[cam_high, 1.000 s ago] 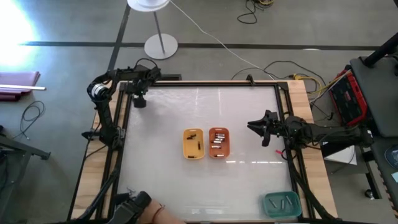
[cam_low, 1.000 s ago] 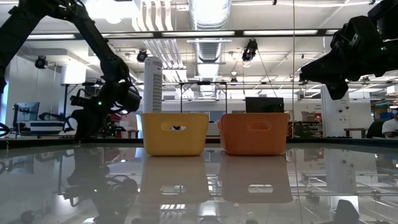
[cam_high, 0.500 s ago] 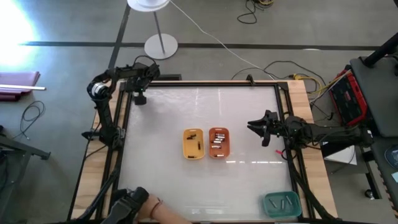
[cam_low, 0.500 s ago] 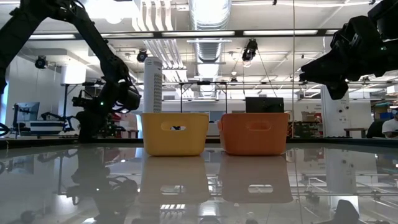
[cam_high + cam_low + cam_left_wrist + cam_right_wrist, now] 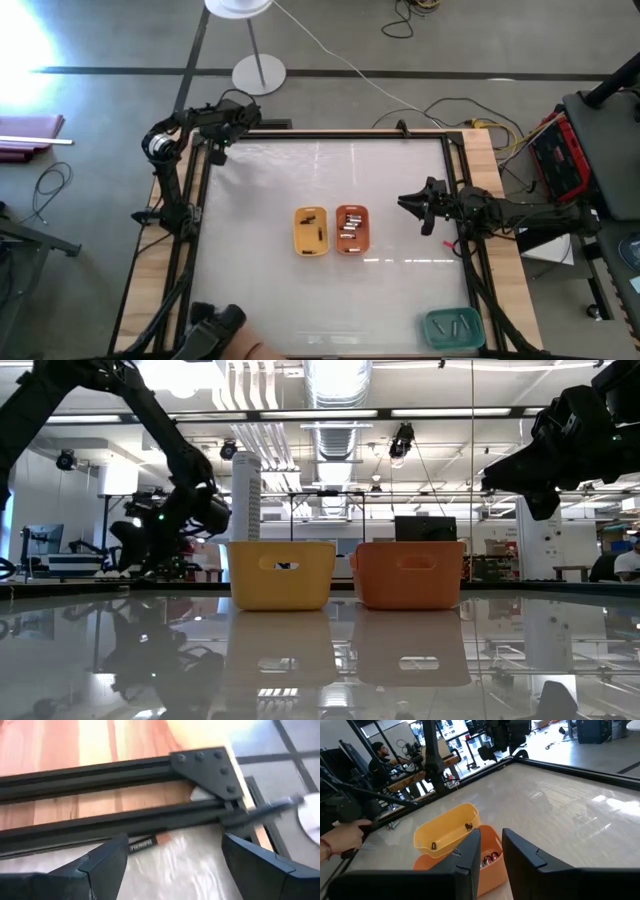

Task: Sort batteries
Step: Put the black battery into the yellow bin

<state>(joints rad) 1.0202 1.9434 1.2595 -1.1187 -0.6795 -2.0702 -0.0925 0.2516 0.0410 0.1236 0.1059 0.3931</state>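
Both grippers are empty and parted; the left gripper [image 5: 216,148] hangs over the far left corner of the table [image 5: 260,290], its fingers [image 5: 102,865] spread wide above the black frame rail [image 5: 100,822] with nothing between them; the right gripper [image 5: 415,210] hovers near the table's right edge, just beside the orange tray [image 5: 351,229], its jaws slightly apart and holding nothing.

Dark batteries [image 5: 312,224] lie in the yellow tray [image 5: 311,231]; silvery batteries [image 5: 350,230] lie in the orange tray, which touches the yellow one at the middle of the table; a few more cylinders sit in the teal tray [image 5: 454,328] at the near right corner, well apart from the pair; one loose battery lies on the bare table surface by the frame rail, below the left gripper.

Judging by this layout, the sort looks close to finished; the teal tray's contents may be the only stock left to sort besides the loose battery, though I cannot tell their kind. The next move would call for the left arm to reach down, close on the loose battery and carry it to the matching tray.

A person's hand [image 5: 342,839] shows at the table's near edge.
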